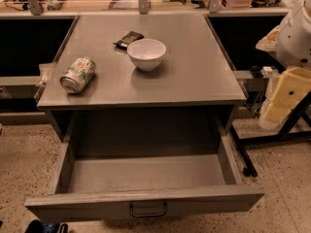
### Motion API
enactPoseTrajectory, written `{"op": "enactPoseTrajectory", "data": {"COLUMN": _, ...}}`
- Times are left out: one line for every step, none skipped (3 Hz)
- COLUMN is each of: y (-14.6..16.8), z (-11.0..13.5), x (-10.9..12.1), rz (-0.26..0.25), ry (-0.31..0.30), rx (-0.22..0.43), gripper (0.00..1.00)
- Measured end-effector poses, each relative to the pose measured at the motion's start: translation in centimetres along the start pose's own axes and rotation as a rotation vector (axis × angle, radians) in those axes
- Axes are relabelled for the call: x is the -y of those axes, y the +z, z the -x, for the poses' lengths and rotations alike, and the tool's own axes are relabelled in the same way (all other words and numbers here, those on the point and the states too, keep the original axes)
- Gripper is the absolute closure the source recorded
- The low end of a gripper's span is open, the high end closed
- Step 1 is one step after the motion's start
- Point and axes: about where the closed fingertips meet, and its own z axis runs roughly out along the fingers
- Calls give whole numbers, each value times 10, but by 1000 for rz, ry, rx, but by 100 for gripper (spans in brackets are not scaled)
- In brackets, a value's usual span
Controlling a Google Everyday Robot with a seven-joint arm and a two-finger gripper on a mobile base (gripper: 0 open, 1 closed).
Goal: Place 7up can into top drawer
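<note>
The drawer (pixel 146 174) is seen pulled open across the lower frame, and on the worktop (pixel 194 72) above it the can (pixel 77 74) is laid sideways near the left edge, so it could be rolled off if nudged; the gripper is shown at the right edge, and it is open.

pincer: at right edge, open | robot arm (pixel 297 28): cut by right edge | dark packet (pixel 129 38): print unreadable
</note>
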Motion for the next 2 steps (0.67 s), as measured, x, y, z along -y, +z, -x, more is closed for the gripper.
{"op": "enactPoseTrajectory", "data": {"y": 0, "z": 0, "x": 0, "rz": 0, "ry": 0, "rx": 0, "gripper": 0}}
{"op": "enactPoseTrajectory", "data": {"y": 3, "z": 13, "x": 2, "rz": 4, "ry": -34, "rx": 8, "gripper": 0}}
